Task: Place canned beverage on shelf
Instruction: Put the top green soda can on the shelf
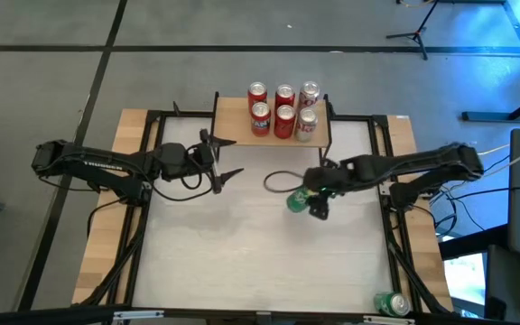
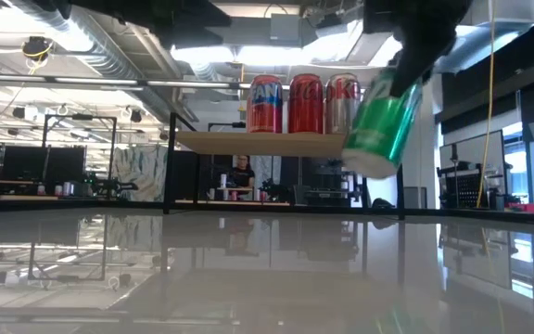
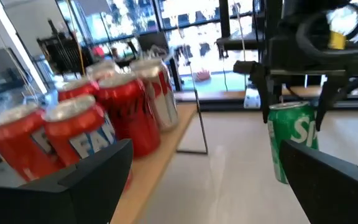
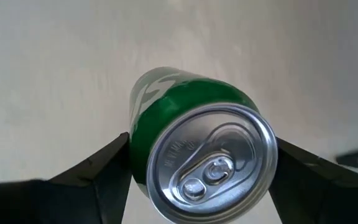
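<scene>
The right pincer (image 1: 307,200) is clamped on a green can (image 1: 296,202) near its top, one dark finger on each side. The can hangs in the air above the white tabletop (image 1: 260,262), tipped a little. From the low view it hangs just in front of the right end of the shelf (image 2: 258,142). Its silver lid and pull tab show in the right wrist view (image 4: 211,163). White letters run down its side (image 3: 293,137), starting with an "S", but the rest cannot be read.

The shelf (image 1: 233,126) stands at the far edge of the tabletop, a light wood top on thin black legs. Six cans stand on it in two rows of three. Most are red cans (image 1: 259,117), and the two on the right are silver cans (image 1: 306,124) with red marks. One red can (image 3: 82,134) shows big white letters "FA", which looks like part of a soda name. The left part of the shelf top is bare wood.

The left pincer (image 1: 222,166) hovers just in front of the shelf's left end, its fingers spread wide with nothing between them.

Another green can (image 1: 392,303) lies at the near right corner of the tabletop, close to the edge. The middle of the tabletop is wide and open.
</scene>
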Robot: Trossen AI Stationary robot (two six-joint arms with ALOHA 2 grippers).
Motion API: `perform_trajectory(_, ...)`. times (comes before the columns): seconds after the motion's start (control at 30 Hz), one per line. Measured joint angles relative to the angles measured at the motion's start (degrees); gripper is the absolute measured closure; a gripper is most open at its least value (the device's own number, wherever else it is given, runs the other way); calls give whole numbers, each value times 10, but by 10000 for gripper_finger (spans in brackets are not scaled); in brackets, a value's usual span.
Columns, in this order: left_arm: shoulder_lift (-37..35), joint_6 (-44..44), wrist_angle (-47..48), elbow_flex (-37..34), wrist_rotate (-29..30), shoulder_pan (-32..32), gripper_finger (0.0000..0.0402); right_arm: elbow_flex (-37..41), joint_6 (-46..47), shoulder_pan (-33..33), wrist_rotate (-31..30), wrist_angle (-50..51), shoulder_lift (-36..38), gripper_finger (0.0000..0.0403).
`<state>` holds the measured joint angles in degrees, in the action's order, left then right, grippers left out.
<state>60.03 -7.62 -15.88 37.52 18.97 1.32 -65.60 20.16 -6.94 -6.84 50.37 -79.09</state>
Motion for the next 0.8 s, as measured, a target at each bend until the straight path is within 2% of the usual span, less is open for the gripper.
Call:
perform_trajectory(0.2,-4,45,102,0,44,-23,7,-91,-57,2,-1,23,-112,109)
perform_trajectory(0.37,-4,95,184,0,77,-45,7,-206,-89,3,-7,88,-211,108)
perform_trajectory(0.53,-4,142,250,0,84,-63,8,-314,-114,3,-16,134,-298,107)
perform_trajectory(0.67,-4,165,274,0,90,-79,8,-361,-142,3,-16,141,-349,107)
perform_trajectory(0.8,-4,166,274,0,91,-88,8,-375,-165,3,-12,141,-380,107)
